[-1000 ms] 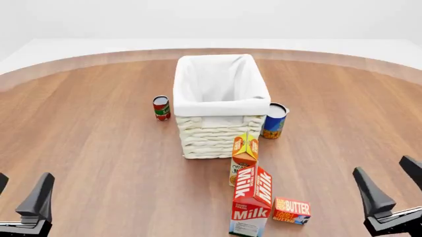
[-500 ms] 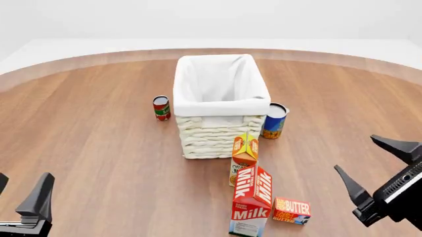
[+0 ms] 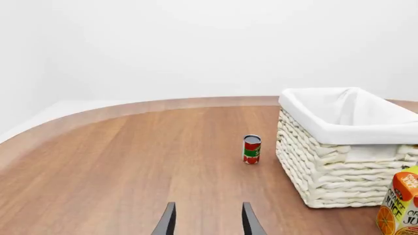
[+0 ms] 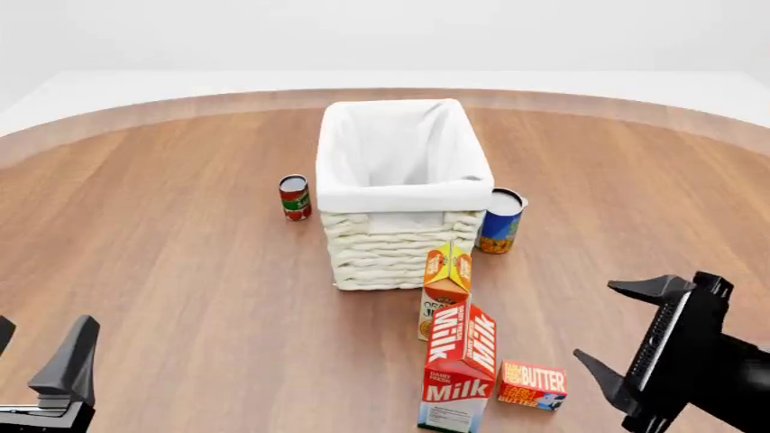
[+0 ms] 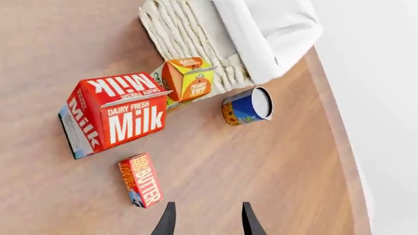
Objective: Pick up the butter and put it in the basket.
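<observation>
The right claw [image 4: 637,329] hangs spread and empty, tilted sideways, just to 3 o'clock of the butter [image 4: 533,385], a small flat red-orange box lying on the wooden tabletop [image 4: 180,253]. The left claw [image 4: 42,361] is also spread and empty, well apart at 9 o'clock. Beside the butter stands one milk carton [image 4: 459,368], then one juice carton [image 4: 445,287], then the woven, cloth-lined basket [image 4: 403,221] at 12 o'clock, flanked by two cans [image 4: 295,197].

Right gripper [image 4: 632,327]: arm enters at the lower right of the front view, wrist rolled so the two fingers stand one above the other, spread wide, nothing between them. Left gripper [image 4: 42,359]: low at the lower left corner, fingers parted, nothing held.
</observation>
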`<control>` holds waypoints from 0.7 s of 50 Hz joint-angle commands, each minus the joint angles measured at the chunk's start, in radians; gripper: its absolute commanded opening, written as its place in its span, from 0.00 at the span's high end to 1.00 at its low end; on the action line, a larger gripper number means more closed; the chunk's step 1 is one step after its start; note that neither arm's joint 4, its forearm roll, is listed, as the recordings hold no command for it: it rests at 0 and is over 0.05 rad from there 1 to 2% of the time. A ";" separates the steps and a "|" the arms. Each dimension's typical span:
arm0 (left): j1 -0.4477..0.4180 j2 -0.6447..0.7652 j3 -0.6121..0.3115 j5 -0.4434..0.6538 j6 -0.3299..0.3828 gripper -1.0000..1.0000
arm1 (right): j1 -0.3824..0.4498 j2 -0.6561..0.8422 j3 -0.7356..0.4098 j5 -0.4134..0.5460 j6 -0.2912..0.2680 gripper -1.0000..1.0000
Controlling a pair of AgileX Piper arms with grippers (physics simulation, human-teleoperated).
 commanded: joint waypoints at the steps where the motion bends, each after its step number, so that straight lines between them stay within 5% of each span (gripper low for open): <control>1: 0.000 0.000 0.000 0.000 0.000 0.00 | 0.110 0.057 -0.016 0.104 0.021 0.00; 4: 0.000 0.000 0.000 0.000 0.000 0.00 | 0.242 0.050 -0.046 0.167 0.092 0.00; 5: 0.000 0.000 0.000 0.000 0.000 0.00 | 0.227 0.071 -0.053 0.176 0.109 0.00; 10: 0.000 0.000 0.000 0.000 0.000 0.00 | 0.171 0.098 -0.012 0.144 0.033 0.00; 35: 0.000 0.000 0.000 0.000 0.000 0.00 | 0.048 0.334 0.025 -0.024 -0.095 0.00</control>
